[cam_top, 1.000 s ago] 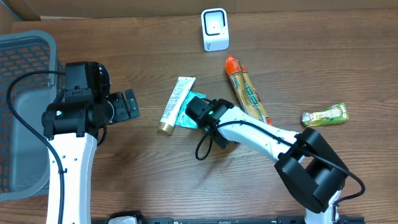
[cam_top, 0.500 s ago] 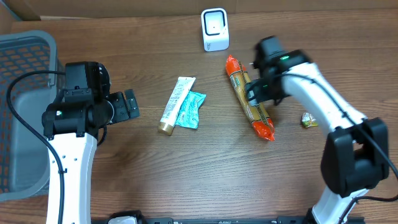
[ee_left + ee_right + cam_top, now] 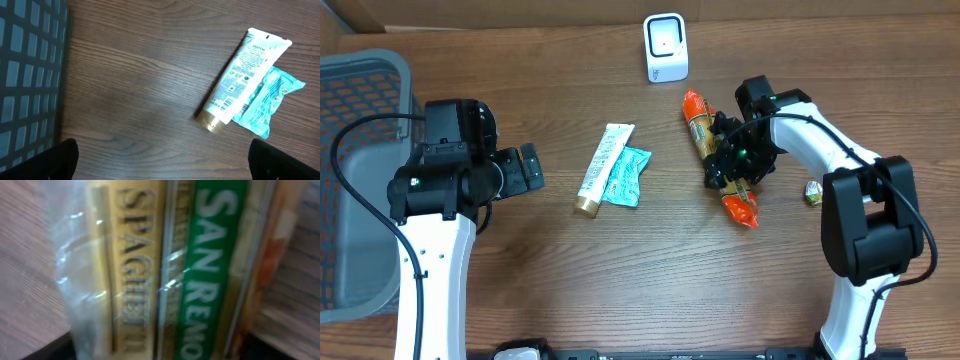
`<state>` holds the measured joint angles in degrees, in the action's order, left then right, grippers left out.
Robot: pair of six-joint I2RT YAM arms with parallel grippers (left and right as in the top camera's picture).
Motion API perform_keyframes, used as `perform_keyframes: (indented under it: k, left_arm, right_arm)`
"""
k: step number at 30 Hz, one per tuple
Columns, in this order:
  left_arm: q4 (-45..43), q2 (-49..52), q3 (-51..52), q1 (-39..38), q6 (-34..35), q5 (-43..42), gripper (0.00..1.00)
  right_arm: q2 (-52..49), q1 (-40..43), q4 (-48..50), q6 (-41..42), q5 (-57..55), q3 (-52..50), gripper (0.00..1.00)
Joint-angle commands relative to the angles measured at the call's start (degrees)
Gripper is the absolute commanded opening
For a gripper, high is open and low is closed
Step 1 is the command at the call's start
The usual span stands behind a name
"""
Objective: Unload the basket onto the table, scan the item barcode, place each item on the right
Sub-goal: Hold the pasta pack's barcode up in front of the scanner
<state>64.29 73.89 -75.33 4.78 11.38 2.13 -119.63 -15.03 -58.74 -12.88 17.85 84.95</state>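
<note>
- Right hand [image 3: 733,163]: one, directly over the middle of the spaghetti pack [image 3: 701,125]. A dark finger shows at either side of the pack in the wrist view. Whether they pinch the pack or stand free cannot be told.
- Spaghetti pack: one, long and narrow, in glossy clear film with orange ends. It lies flat on the table [image 3: 620,270] beneath the right hand. It reads "SPAGHETTI" on yellow and "SAN REMO" in white on a green band.
- Small packet [image 3: 813,192]: one, green-yellow, near the right hand on its outer side. It is largely hidden by the arm, and its print is too small to read.
- Scanner [image 3: 665,47]: one, a white rounded box, beyond the right hand and apart from the pack's orange tip.
- Tube [image 3: 240,70]: one, between the two hands. It is white plastic with a flat crimped end and a gold cap, and is marked "PANTENE".
- Sachet [image 3: 267,100]: one, teal and crinkled. It touches the tube on the side nearer the right hand.
- Left hand [image 3: 528,168]: one, fingers spread wide with nothing between them.
- Basket [image 3: 25,75]: one, grey plastic with grid mesh walls. It sits beside the left hand, on the side away from the tube.
- Table: one, with a brown wood-grain surface.
</note>
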Motion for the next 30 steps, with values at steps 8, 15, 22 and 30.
perform_keyframes:
  k: [8, 15, 22, 30]
  left_arm:
    - [-0.02, -0.39, 0.2, 0.35, -1.09, -0.24, 1.0]
    - [-0.02, -0.39, 0.2, 0.35, -1.11, -0.24, 1.0]
    - [-0.02, -0.39, 0.2, 0.35, -1.09, -0.24, 0.99]
    - [-0.02, -0.39, 0.2, 0.35, -1.09, -0.24, 0.99]
  right_arm:
    - [-0.55, -0.17, -0.81, -0.42, 7.58, 0.28, 0.04]
    - [1.31, -0.52, -6.36, 5.99, 8.46, 9.99, 0.04]
    - [2.21, -5.77, -2.86, 16.52, -20.55, 21.27, 0.04]
    - [0.37, -13.16, 12.2, 15.96, -59.36, 21.24, 0.04]
